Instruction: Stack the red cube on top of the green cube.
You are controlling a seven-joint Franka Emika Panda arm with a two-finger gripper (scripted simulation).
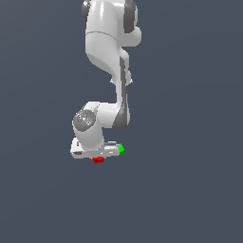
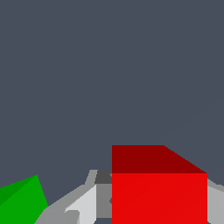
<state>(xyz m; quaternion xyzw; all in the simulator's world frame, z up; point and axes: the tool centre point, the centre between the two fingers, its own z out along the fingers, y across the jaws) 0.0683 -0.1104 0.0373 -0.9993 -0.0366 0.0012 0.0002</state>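
The gripper (image 1: 98,155) is low over the dark surface (image 1: 190,190), with the red cube (image 1: 98,160) showing just under the white hand. In the wrist view the red cube (image 2: 159,192) sits between the grey fingers (image 2: 83,203), one on each side. Actual contact cannot be confirmed, so whether the cube is clamped cannot be told. The green cube (image 1: 121,149) lies just beside the hand, towards the exterior view's right, and is bare on top. Judged step: secure the red cube, because stacking requires lifting it first.
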